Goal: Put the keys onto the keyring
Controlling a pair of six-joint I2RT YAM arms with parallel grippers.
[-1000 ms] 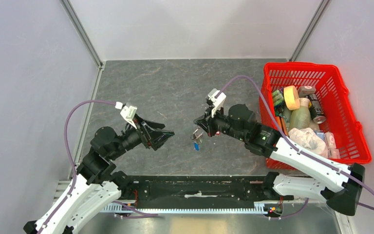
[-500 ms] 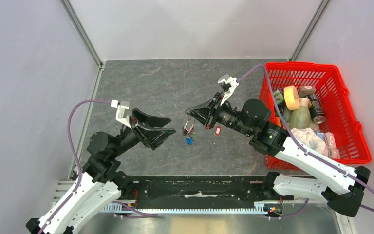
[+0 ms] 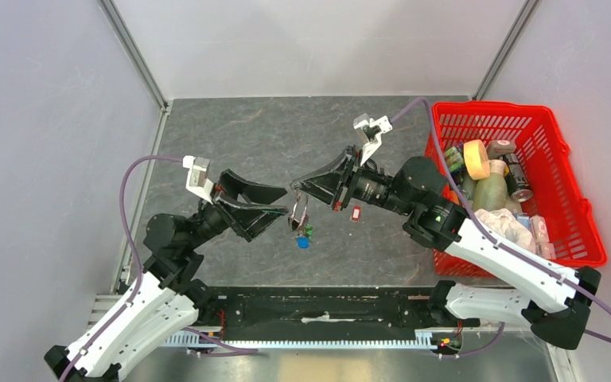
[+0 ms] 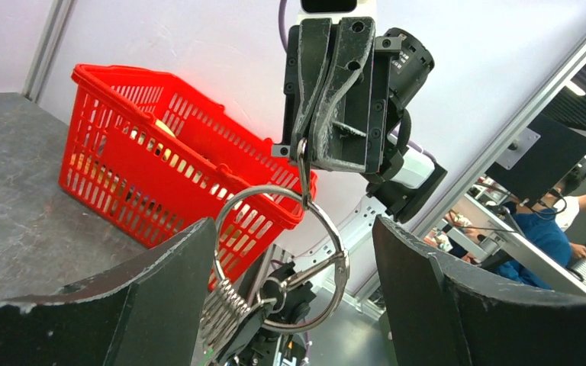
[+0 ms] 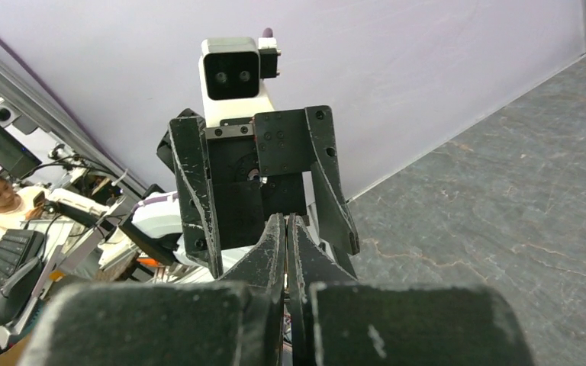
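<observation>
My right gripper (image 3: 295, 189) is shut on the top of the keyring (image 3: 298, 210) and holds it in the air above the table. Keys hang from the ring: a green head (image 3: 308, 231) and a blue head (image 3: 302, 243) show. In the left wrist view the silver keyring (image 4: 341, 261) hangs from the right gripper (image 4: 305, 152), with small loops (image 4: 221, 305) bunched at its lower left. My left gripper (image 4: 291, 225) is open, its fingertips just short of the ring, not touching it; it also shows in the top view (image 3: 284, 205). A red key (image 3: 356, 213) lies on the table.
A red plastic basket (image 3: 517, 114) full of bottles, tape and packets stands at the right edge; it shows behind the ring in the left wrist view (image 4: 160, 168). Grey walls with metal posts close the table at the back and sides.
My right gripper has lifted the keyring with its keys and carried it left. My left gripper has risen and moved in until its open fingers stand just short of the ring.
</observation>
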